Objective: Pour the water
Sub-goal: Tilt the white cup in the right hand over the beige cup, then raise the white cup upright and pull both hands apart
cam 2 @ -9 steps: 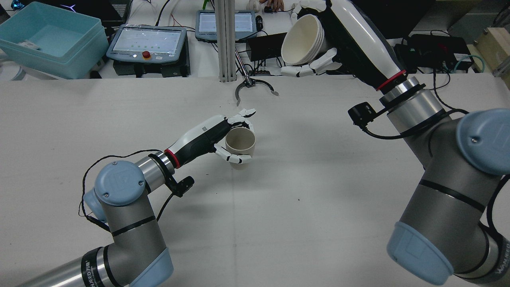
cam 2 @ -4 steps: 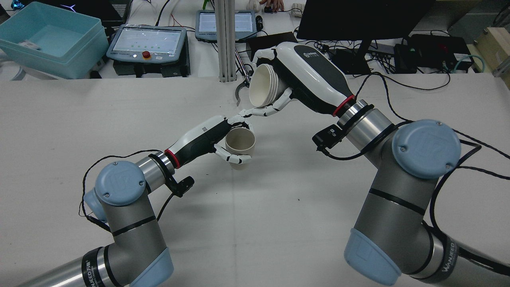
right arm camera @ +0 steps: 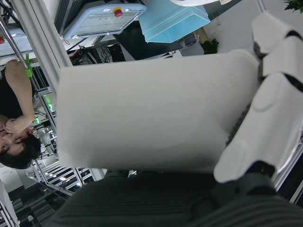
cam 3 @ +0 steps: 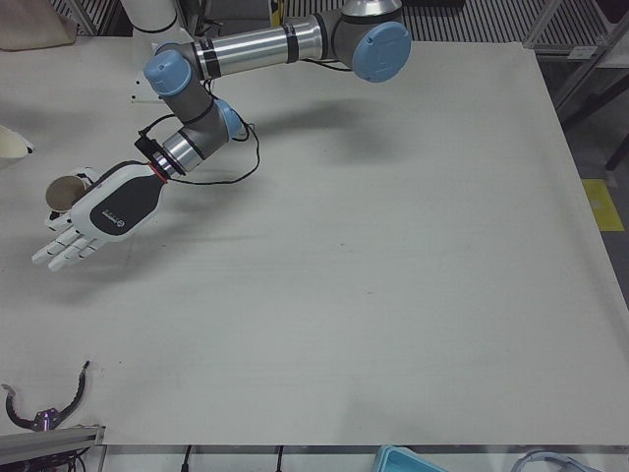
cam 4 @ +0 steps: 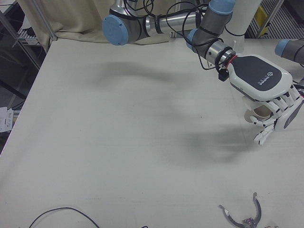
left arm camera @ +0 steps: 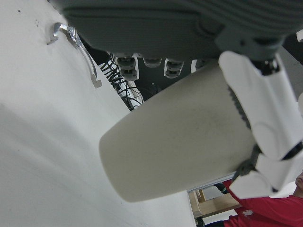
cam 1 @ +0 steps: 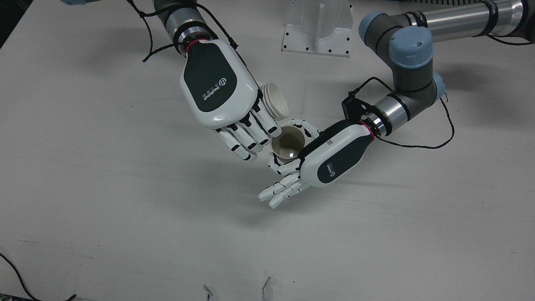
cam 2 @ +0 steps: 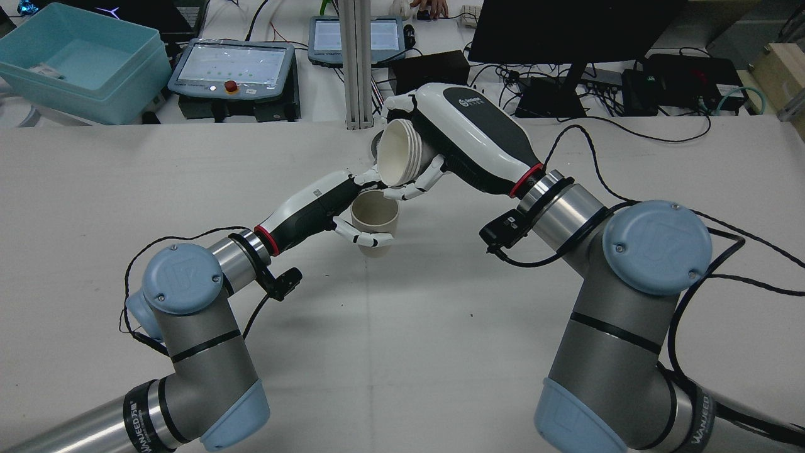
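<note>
The white table (cam 2: 440,352) carries both arms. The right arm (cam 2: 629,302) reaches in toward the centre, and its right hand (cam 2: 453,135) is clenched around a stack of nested white cups (cam 2: 395,153), which is tipped steeply so that its open mouth faces sideways, toward the robot's left. The left arm (cam 2: 188,302) extends from the opposite side; the left hand (cam 2: 314,207) grasps a beige cup (cam 2: 375,217) with thumb and one finger around its wall, while the remaining fingers (cam 1: 280,192) lie stretched out flat past it. The beige cup is held upright above the table near its centre, mouth up, directly below the lip of the tilted white stack; the two rims are very close, though contact cannot be confirmed. In the front view the white stack (cam 1: 276,100) sits just above the beige cup (cam 1: 287,144), whose interior shows a darker bottom. A small metal clamp (cam 2: 377,143) lies on the table beyond the cups, partly hidden.
</note>
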Action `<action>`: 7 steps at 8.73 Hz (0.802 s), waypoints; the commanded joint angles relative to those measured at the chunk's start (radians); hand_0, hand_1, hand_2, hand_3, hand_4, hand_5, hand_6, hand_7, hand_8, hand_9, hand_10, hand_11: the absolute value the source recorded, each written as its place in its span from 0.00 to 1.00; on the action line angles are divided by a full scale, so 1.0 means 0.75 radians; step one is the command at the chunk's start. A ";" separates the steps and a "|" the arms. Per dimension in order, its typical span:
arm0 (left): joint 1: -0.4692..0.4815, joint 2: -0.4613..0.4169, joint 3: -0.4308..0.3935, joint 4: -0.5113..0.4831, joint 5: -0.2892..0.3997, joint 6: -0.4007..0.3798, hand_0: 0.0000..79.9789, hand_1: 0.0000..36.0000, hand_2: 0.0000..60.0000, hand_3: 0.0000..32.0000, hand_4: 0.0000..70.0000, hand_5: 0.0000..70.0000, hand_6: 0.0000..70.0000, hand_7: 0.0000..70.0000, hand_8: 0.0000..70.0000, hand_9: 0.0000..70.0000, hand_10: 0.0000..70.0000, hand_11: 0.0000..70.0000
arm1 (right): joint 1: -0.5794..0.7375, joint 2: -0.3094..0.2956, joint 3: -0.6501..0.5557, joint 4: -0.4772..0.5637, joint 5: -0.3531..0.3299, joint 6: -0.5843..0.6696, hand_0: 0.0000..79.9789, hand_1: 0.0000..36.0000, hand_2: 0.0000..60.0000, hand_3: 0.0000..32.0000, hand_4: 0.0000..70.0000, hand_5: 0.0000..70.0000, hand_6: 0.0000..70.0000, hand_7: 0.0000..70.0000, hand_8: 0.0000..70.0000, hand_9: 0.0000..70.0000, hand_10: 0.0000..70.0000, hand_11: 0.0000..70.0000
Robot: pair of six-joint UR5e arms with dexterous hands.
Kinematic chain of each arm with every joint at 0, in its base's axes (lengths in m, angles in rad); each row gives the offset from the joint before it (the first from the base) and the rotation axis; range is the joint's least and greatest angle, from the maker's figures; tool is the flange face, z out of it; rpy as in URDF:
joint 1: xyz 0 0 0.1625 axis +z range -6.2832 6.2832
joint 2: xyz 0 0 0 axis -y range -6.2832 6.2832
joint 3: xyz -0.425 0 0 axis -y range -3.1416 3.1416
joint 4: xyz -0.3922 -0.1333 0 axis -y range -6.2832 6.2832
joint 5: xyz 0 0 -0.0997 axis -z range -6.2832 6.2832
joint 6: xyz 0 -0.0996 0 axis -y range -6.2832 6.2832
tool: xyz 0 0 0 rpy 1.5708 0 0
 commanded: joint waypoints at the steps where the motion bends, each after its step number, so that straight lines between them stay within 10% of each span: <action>1: -0.209 0.063 -0.054 0.021 0.085 -0.063 0.45 1.00 1.00 0.00 0.36 0.76 0.03 0.11 0.00 0.03 0.08 0.14 | 0.190 -0.015 0.027 -0.016 0.036 0.166 0.64 0.70 0.92 0.00 0.21 1.00 0.68 0.88 0.58 0.78 0.37 0.57; 7: -0.389 0.514 -0.169 -0.030 -0.030 -0.295 0.50 1.00 1.00 0.00 0.36 0.77 0.03 0.12 0.01 0.04 0.08 0.14 | 0.338 -0.251 -0.236 0.248 0.443 0.978 0.59 0.48 0.71 0.00 0.19 0.95 0.65 0.82 0.59 0.80 0.39 0.59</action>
